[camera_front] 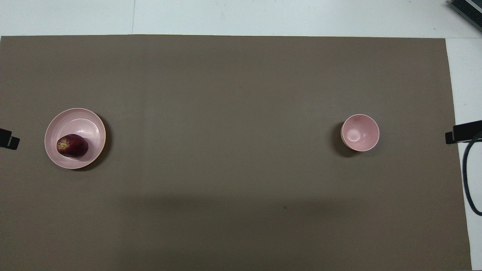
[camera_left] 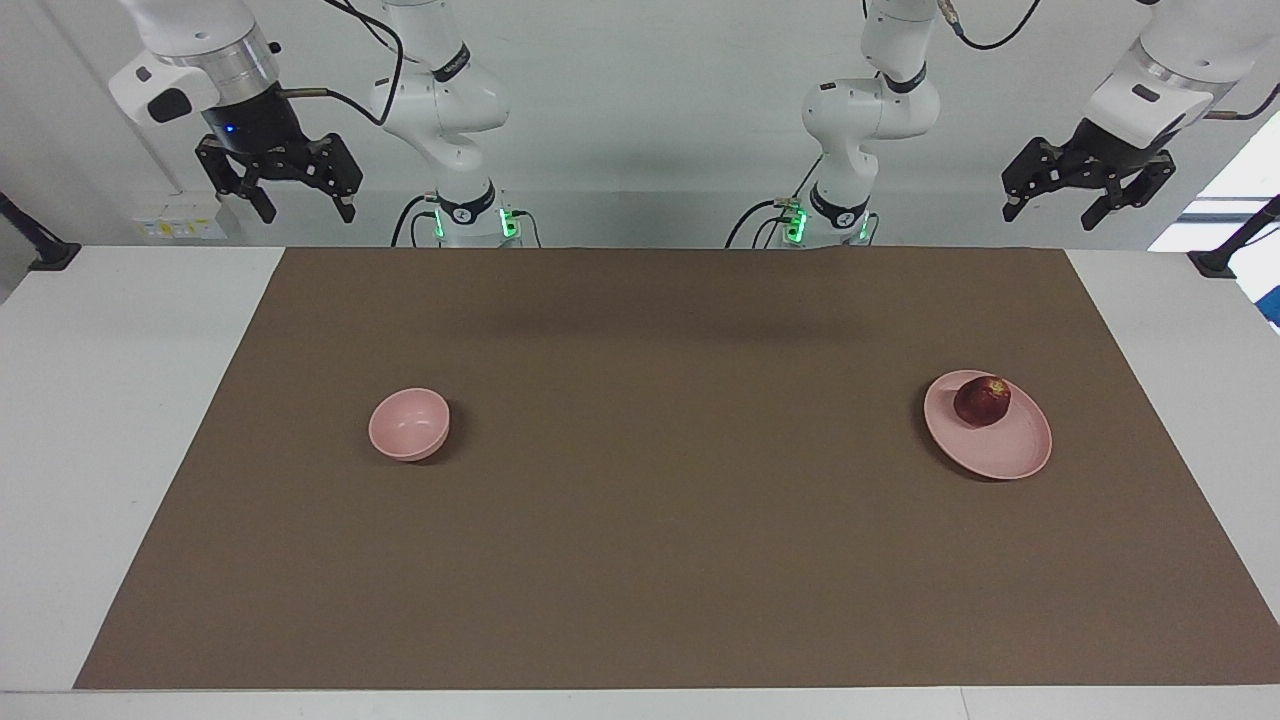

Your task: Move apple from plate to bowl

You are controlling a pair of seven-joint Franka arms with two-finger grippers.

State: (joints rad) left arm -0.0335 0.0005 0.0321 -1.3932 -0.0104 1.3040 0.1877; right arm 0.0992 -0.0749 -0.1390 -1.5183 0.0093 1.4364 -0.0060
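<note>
A dark red apple lies on the pale pink plate, on the part of it nearer the robots, toward the left arm's end of the table. The small deep pink bowl stands empty toward the right arm's end. My left gripper is open and raised high near its base, off the mat. My right gripper is open and raised high at the other end. Both arms wait.
A brown mat covers most of the white table. A dark cable loops at the table's edge at the right arm's end.
</note>
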